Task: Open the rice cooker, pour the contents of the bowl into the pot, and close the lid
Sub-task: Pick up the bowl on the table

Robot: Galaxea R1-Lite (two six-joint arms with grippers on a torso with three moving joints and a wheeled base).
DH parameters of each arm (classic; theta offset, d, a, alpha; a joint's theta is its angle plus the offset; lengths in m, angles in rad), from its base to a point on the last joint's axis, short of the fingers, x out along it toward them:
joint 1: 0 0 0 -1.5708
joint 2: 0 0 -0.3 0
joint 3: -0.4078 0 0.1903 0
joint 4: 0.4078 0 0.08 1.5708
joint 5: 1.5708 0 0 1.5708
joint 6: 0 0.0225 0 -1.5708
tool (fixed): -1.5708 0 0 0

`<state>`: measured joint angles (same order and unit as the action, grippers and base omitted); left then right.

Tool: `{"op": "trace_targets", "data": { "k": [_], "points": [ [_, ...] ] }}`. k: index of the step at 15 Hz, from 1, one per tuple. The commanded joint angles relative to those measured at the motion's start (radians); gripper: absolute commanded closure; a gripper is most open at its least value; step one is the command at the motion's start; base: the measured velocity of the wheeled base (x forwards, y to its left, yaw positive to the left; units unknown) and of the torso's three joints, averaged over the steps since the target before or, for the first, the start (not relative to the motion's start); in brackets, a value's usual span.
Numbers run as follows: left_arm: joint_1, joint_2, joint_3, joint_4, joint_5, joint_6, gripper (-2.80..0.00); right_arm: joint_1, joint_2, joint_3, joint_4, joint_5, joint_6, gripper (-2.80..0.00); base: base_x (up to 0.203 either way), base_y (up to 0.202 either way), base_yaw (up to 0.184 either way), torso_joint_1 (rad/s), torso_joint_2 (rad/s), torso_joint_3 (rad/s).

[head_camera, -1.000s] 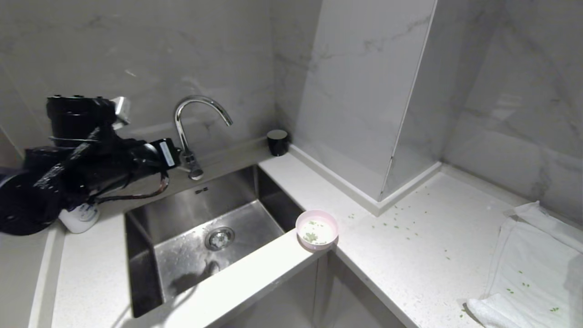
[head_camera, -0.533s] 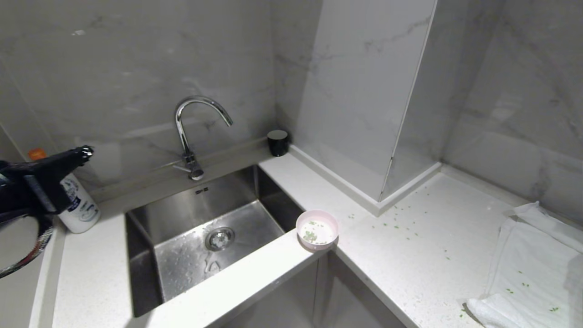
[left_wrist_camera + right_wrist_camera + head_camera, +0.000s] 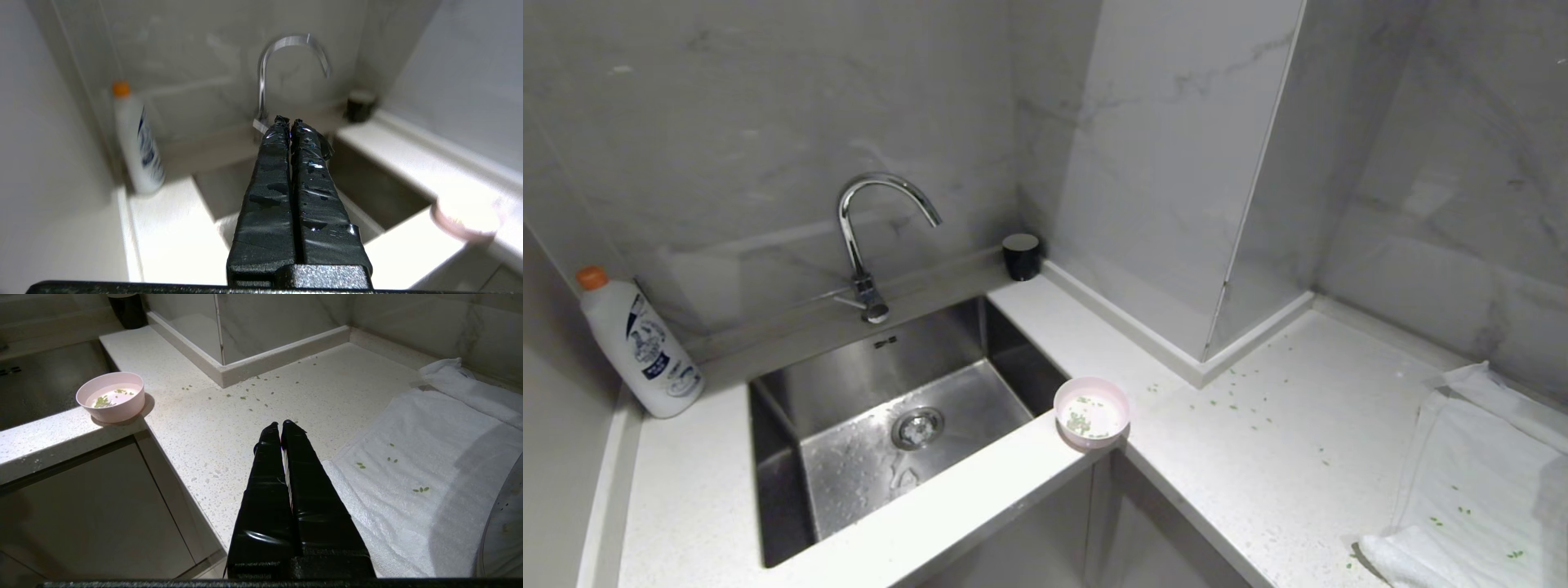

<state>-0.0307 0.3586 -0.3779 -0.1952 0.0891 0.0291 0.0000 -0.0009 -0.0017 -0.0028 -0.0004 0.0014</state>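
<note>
In the head view, neither arm is seen. The pink bowl (image 3: 1091,412) is set at the inner corner of the white surface (image 3: 1258,457), right at its front edge and just beside the steel sink (image 3: 890,425). A few green contents (image 3: 1080,424) are left inside it, and more green bits are scattered over the surface towards the white towel (image 3: 1478,482). A curved tap (image 3: 874,237), a white bottle (image 3: 637,343) with an orange cap and a black cup (image 3: 1021,255) are placed along the back wall.

In the left wrist view, the left gripper (image 3: 290,122) is held in the air with its fingers pressed together, nothing between them. The sink lies beyond and below the fingertips; the bowl (image 3: 466,214) is well off to one side, apart from them, on the narrow front ledge.

In the right wrist view, the right gripper (image 3: 281,426) is shown with fingers closed and empty, above the open stretch of surface. The bowl (image 3: 111,396) is well apart from the fingertips, near the corner edge; the towel (image 3: 416,473) lies just beside them on the other side.
</note>
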Motion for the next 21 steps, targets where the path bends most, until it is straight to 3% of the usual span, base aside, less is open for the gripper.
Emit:
{"op": "trace_targets", "data": {
  "k": [1,3,6,7,9,11,12,21],
  "points": [
    [0.019,-0.178,0.142,0.027,-0.007,0.013,0.0,0.0,0.001,0.0,0.0,0.0,0.0,0.0,0.0,0.0,0.0,0.0,0.0,0.0],
    [0.028,-0.263,0.249,0.045,-0.056,0.017,0.0,0.0,0.001,0.0,0.0,0.0,0.0,0.0,0.0,0.0,0.0,0.0,0.0,0.0],
    [0.029,-0.36,0.357,0.188,-0.126,0.006,0.0,0.001,0.0,0.0,0.0,0.0,0.0,0.0,0.0,0.0,0.0,0.0,0.0,0.0],
    [0.029,-0.36,0.358,0.191,-0.127,-0.027,0.0,0.0,0.0,0.0,0.0,0.0,0.0,0.0,0.0,0.0,0.0,0.0,0.0,0.0],
    [0.029,-0.36,0.355,0.203,-0.1,-0.029,0.0,0.0,0.001,0.0,0.0,0.0,0.0,0.0,0.0,0.0,0.0,0.0,0.0,0.0],
    [0.03,-0.36,0.364,0.224,-0.094,0.06,0.0,0.001,0.001,0.0,0.0,0.0,0.0,0.0,0.0,0.0,0.0,0.0,0.0,0.0],
    [0.032,-0.36,0.364,0.227,-0.095,0.063,0.0,0.0,0.001,0.0,0.0,0.0,0.0,0.0,0.0,0.0,0.0,0.0,0.0,0.0],
    [0.029,-0.36,0.363,0.231,-0.1,0.015,0.0,0.002,0.001,0.002,0.0,0.0,0.0,0.0,0.0,0.0,0.0,0.0,0.0,0.0]
  ]
}}
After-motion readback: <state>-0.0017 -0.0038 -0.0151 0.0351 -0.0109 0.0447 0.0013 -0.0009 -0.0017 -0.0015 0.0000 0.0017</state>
